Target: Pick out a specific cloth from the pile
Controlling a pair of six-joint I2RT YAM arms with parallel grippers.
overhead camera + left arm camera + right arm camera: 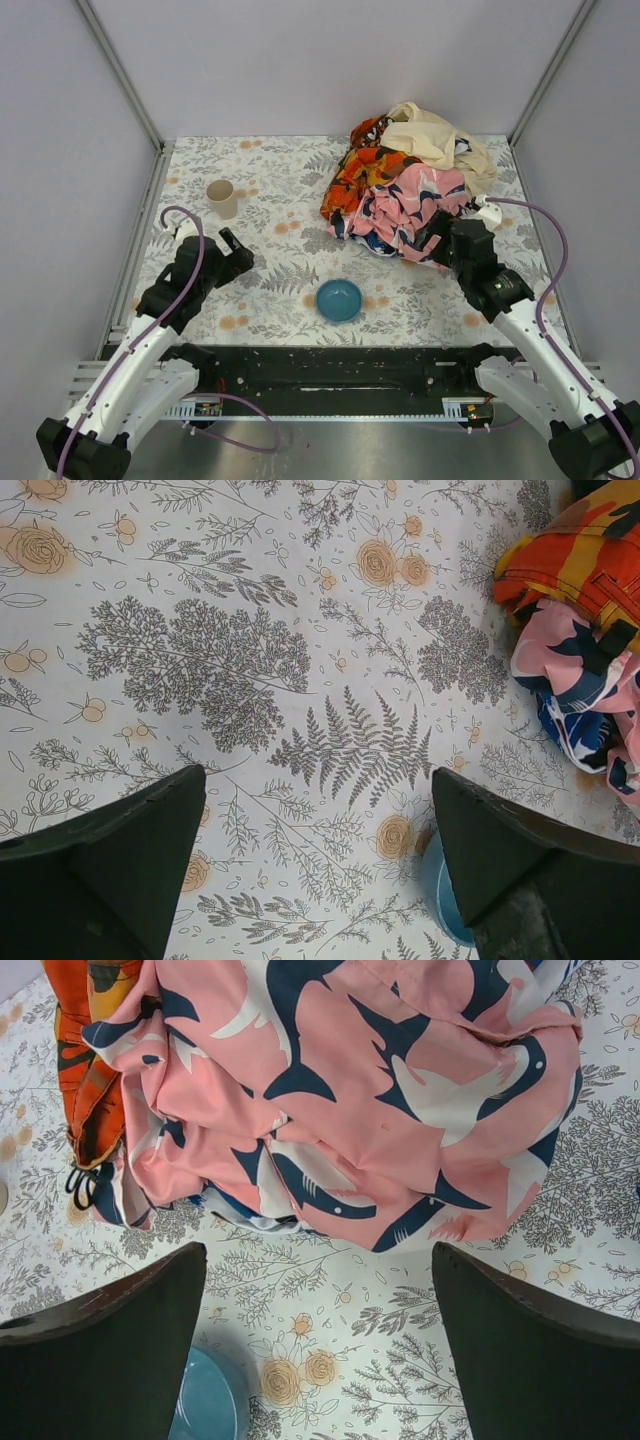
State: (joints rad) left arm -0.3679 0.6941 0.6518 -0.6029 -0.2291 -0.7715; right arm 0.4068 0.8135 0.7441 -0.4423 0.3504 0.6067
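The cloth, mustard yellow, is not plainly seen; likely buried in the pile (410, 185) at 1 o'clock on the surface (270, 170). Right pincer (437, 240) is at the pile's 5 o'clock, jaws apart over the pink cloth (380, 1110). Left pincer (238, 252) also apart, at 9 o'clock. Risk: closing here grabs pink fabric or drags tangled layers.

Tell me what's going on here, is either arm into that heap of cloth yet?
Not yet; both arms are empty-handed. The right gripper hangs open over the near edge of the pile, looking down on its pink printed cloth. The left gripper is open too, over bare patterned table off to the left, away from the fabrics. A blue bowl sits between the arms. No mustard-yellow cloth shows clearly, and nothing lies pulled out of the pile.
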